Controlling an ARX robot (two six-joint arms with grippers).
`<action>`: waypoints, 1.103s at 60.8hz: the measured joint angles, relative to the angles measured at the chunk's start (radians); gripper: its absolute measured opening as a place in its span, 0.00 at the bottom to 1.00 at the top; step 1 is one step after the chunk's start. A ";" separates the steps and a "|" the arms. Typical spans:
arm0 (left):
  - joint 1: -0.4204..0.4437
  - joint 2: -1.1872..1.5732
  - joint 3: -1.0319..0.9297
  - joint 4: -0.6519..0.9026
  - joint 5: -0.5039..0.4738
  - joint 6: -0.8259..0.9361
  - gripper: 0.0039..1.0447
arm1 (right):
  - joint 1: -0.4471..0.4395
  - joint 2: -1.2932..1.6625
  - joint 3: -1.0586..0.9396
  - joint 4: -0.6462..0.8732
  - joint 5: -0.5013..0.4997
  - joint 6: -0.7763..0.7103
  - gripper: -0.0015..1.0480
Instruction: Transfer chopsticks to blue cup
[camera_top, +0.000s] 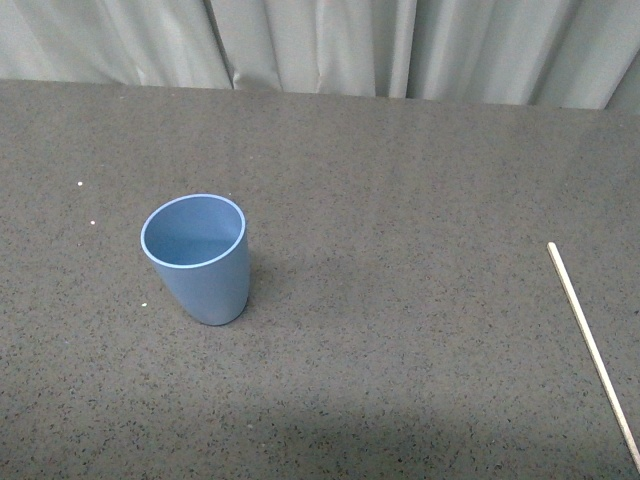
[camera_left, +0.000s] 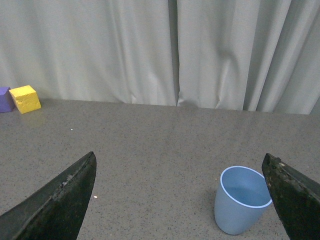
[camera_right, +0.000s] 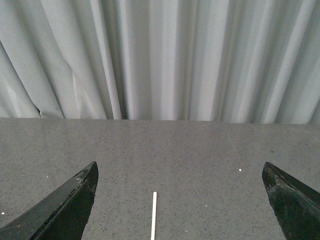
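The blue cup (camera_top: 200, 255) stands upright and empty on the dark speckled table, left of centre in the front view. It also shows in the left wrist view (camera_left: 241, 199), close to one finger of my open left gripper (camera_left: 180, 200). The chopstick (camera_top: 593, 349), a thin cream-white stick, lies flat on the table at the far right of the front view and runs off the frame's lower edge. Its far end shows in the right wrist view (camera_right: 153, 215), between the fingers of my open right gripper (camera_right: 180, 200). Neither gripper shows in the front view.
A grey curtain (camera_top: 400, 45) hangs behind the table's far edge. A yellow block (camera_left: 25, 98) and a purple block (camera_left: 5, 99) sit by the curtain in the left wrist view. A few small white specks lie on the table.
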 joint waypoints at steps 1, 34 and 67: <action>0.000 0.000 0.000 0.000 0.000 0.000 0.94 | 0.000 0.000 0.000 0.000 0.000 0.000 0.91; 0.000 0.000 0.000 0.000 0.000 0.000 0.94 | 0.000 0.000 0.000 0.000 0.000 0.000 0.91; 0.000 0.000 0.000 0.000 0.000 0.000 0.94 | 0.026 0.490 0.100 0.029 0.121 -0.285 0.91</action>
